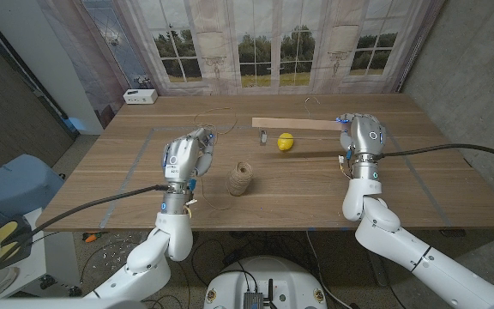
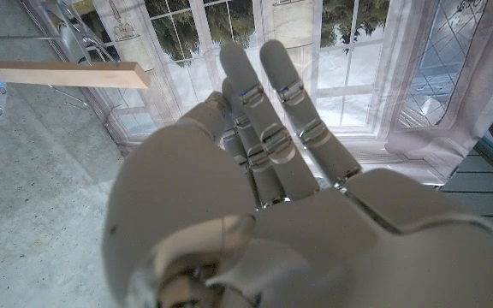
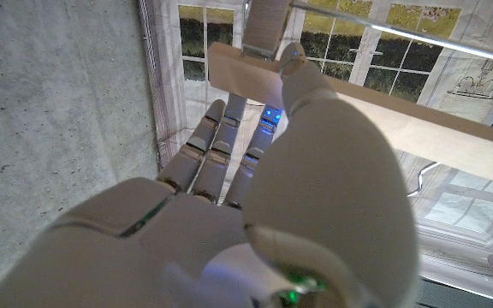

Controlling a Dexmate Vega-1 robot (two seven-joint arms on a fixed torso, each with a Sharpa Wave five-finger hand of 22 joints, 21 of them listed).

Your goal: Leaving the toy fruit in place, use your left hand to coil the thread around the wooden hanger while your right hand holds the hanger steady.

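Gripping one end of the wooden hanger (image 1: pixel 303 124), the right hand (image 1: pixel 360 136) pinches it; the left hand (image 1: pixel 187 154), fingers together, hovers beside the thread spool (image 1: pixel 240 179), near the toy lemon (image 1: pixel 286 142)

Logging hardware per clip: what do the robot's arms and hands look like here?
Both arms have glossy white rounded shells with dark joint seams. A black cable runs to each forearm. The left hand and right hand are silver-grey with segmented fingers; a blue ring marking sits on each hand's back.

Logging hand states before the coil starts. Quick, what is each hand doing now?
Left hand: closed, fingers straight, holding nothing.
Right hand: at the wooden hanger's end; gripping it.
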